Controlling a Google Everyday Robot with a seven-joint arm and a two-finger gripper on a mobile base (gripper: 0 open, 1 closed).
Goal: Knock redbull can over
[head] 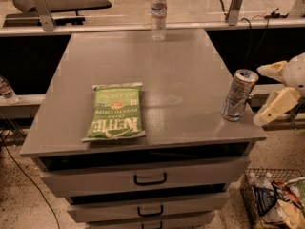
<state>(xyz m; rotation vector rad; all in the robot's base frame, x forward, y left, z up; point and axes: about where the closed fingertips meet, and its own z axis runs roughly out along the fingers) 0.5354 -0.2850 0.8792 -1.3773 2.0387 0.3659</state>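
The redbull can (238, 94), slim, silver and blue with a shiny round top, stands upright near the right front corner of the grey cabinet top (167, 70). My gripper (269, 92) comes in from the right edge of the camera view, just right of the can. Its two cream fingers are spread apart: the upper finger (272, 70) is level with the can's top, the lower finger (276, 106) is level with its base. Nothing is between them. A small gap separates the fingers from the can.
A green chip bag (116, 111) lies flat at the front left of the top. A clear water bottle (158, 12) stands at the back edge. Drawers (150, 178) are below. A wire basket (276, 202) of items sits on the floor at right.
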